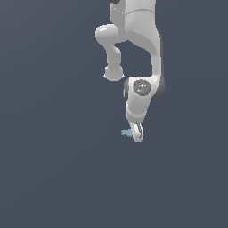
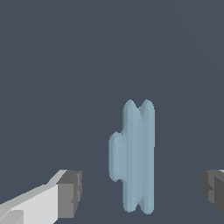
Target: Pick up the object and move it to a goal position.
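Note:
The object is a small, flat, pale blue-teal piece with a jagged outline, lying on the dark floor. In the wrist view it lies between my two grey fingertip pads, touching neither. My gripper is open around it with wide gaps on both sides. In the exterior view the white arm reaches down and my gripper is right at the object, whose pale tip pokes out on the exterior view's left of the fingers; the rest is hidden behind them.
A plain dark grey-blue floor fills both views. The white arm's upper links rise behind the gripper at the top of the exterior view.

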`<state>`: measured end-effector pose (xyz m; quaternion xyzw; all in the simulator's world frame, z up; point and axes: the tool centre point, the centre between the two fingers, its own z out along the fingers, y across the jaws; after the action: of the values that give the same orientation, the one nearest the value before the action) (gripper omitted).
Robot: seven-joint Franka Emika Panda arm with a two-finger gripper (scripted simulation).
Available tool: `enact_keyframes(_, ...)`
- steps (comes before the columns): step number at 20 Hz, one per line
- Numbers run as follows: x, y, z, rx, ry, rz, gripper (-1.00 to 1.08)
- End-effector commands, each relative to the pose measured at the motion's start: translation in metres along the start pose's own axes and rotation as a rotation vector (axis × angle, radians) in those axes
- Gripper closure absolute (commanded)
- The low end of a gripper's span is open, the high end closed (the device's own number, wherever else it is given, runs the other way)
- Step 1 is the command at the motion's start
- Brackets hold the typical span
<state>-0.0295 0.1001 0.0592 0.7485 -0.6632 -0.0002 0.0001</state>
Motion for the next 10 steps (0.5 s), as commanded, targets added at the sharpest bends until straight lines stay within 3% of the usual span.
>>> enact_keyframes(1,0.000,0.000,0.000,0.000,0.000,0.000,-0.92)
enact_keyframes(10,0.000,0.001,0.032,0.000,0.000,0.003,-0.92)
